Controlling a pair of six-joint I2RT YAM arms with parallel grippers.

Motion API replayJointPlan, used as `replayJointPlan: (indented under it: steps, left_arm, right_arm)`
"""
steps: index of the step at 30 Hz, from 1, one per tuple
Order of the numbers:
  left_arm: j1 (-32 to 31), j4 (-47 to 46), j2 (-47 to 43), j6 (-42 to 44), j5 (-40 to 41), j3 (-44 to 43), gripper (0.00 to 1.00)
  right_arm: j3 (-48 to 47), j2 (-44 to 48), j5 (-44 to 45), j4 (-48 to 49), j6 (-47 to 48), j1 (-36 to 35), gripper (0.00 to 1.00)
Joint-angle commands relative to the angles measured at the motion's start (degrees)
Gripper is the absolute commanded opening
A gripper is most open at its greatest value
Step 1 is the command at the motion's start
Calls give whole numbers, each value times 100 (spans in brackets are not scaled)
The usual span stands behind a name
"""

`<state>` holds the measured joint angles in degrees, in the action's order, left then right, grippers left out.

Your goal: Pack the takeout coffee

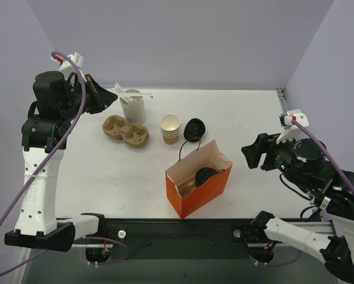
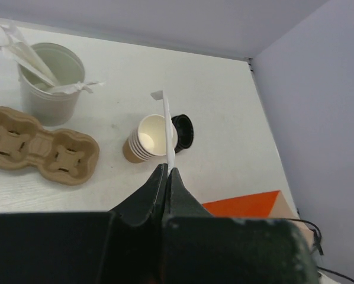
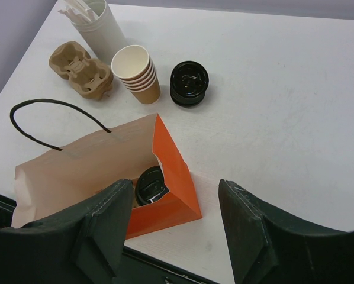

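The takeout coffee (image 1: 205,176), a tan cup with a black lid, stands inside the open orange paper bag (image 1: 192,195); the right wrist view shows its lid (image 3: 150,184) in the bag (image 3: 177,177). My left gripper (image 2: 167,171) is shut on a thin white paper-wrapped straw (image 2: 167,127) and holds it in the air above the table's back left (image 1: 109,98). My right gripper (image 3: 176,189) is open and empty, hovering to the right of the bag (image 1: 251,152).
A stack of lidless cups (image 1: 170,128) and a pile of black lids (image 1: 194,128) stand behind the bag. A brown cup carrier (image 1: 125,131) and a white holder of wrapped straws (image 1: 133,106) are at the back left. The bag's black handle (image 1: 186,148) loops up.
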<state>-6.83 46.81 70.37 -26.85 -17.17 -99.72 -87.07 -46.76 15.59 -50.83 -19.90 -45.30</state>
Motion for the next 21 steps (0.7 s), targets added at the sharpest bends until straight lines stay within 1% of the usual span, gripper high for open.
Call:
replayJointPlan:
  steps: [1, 2, 3, 4, 5, 7, 8, 9, 10, 11, 13, 14, 15, 16, 18, 19, 21]
  left_arm:
    - [-20, -1075, -278, -687, -1591, -13, 0]
    - [-20, -1295, -322, -855, -1840, 49, 0]
    - [-37, -1706, -322, -1031, -2060, 93, 0]
    - [-46, -1927, -339, -1424, -2506, 233, 0]
    - [-64, -2478, -366, -1646, -2737, 321, 0]
    - [-195, -3052, -418, -2224, -3334, 610, 0]
    - [-257, -3438, -445, -2350, -3493, 673, 0]
    - [-362, -3607, -454, -2455, -3634, 743, 0]
    - [-415, -3791, -471, -2735, -3775, 926, 0]
    - [-468, -4359, -480, -2955, -4124, 1085, 0]
    - [-669, -5037, -515, -3621, -4399, 1375, 0]
    - [-731, -5328, -541, -3730, -4540, 1611, 0]
    - [-793, -5279, -559, -3722, -4584, 1666, 0]
    - [-881, -5139, -603, -3505, -4611, 1675, 0]
    - [-925, -4429, -665, -3161, -4672, 1649, 0]
    - [-951, -4269, -708, -2977, -4716, 1675, 0]
    - [-952, -4022, -761, -2888, -4926, 1824, 0]
  right_arm:
    - [-82, -96, 163, -59, 48, 21, 60]
    - [-82, -105, 172, -50, 48, 21, 60]
    - [-82, -105, 189, -50, 48, 21, 60]
    - [-74, -122, 233, -50, 48, 21, 60]
    - [-65, -123, 260, -50, 48, 21, 60]
    - [-39, -123, 338, -41, 21, 21, 60]
    - [-30, -123, 365, -50, 4, 21, 60]
    - [-30, -114, 391, -41, -31, 21, 60]
    - [-21, -122, 409, -41, -49, 21, 60]
    - [-12, -105, 461, -41, -66, 21, 60]
    - [23, -70, 541, -41, -171, 30, 60]
    - [41, -52, 637, -41, -207, 21, 60]
    - [58, 0, 664, -50, -251, 21, 60]
    - [76, 27, 699, -50, -312, 30, 60]
    - [137, 106, 787, -50, -374, 21, 60]
    - [155, 123, 805, -41, -418, 21, 60]
    - [181, 167, 814, -41, -462, 21, 60]
